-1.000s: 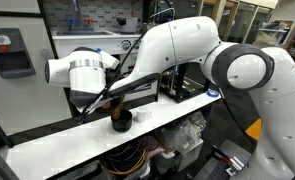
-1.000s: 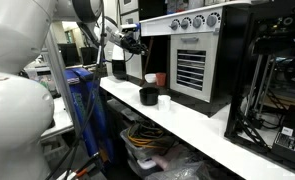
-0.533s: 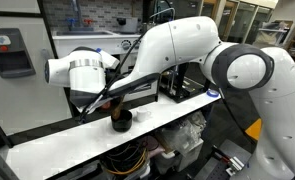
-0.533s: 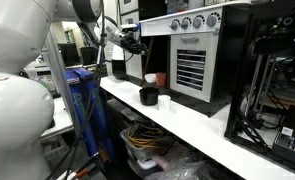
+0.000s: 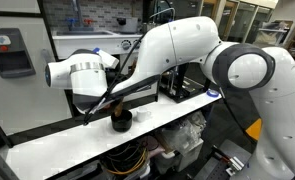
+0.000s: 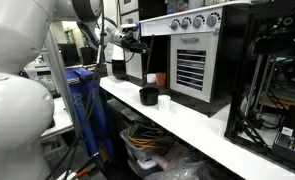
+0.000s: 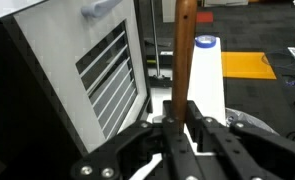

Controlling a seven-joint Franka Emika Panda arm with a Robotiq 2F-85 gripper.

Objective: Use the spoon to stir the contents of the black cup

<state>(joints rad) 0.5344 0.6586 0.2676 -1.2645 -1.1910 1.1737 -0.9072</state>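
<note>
A: Well, where was the spoon (image 7: 186,60) at that moment?

B: Clamped in the gripper (image 7: 185,116). In the wrist view the jaws were closed on the thin brown handle, and it ran upright between them, across the line of the fingers, past the top of the picture.

A: And the black cup (image 5: 120,121)?

B: It stood upright on the white counter (image 5: 47,143). In both exterior views it lay lower than the gripper (image 5: 93,100) and roughly straight under it. In an exterior view the black cup (image 6: 148,96) sat in front of a small red cup (image 6: 159,79), with the gripper (image 6: 130,42) up above.

A: Was the spoon's end in the cup?

B: It was. The wrist view did not show the cup, but one exterior view showed the spoon's far end down in it.

A: So what did the stirring turn on?

B: My judgement: the spoon's long axis had to point down into the cup's mouth, with the gripper held above it, so that the end could circle inside the rim.
</note>
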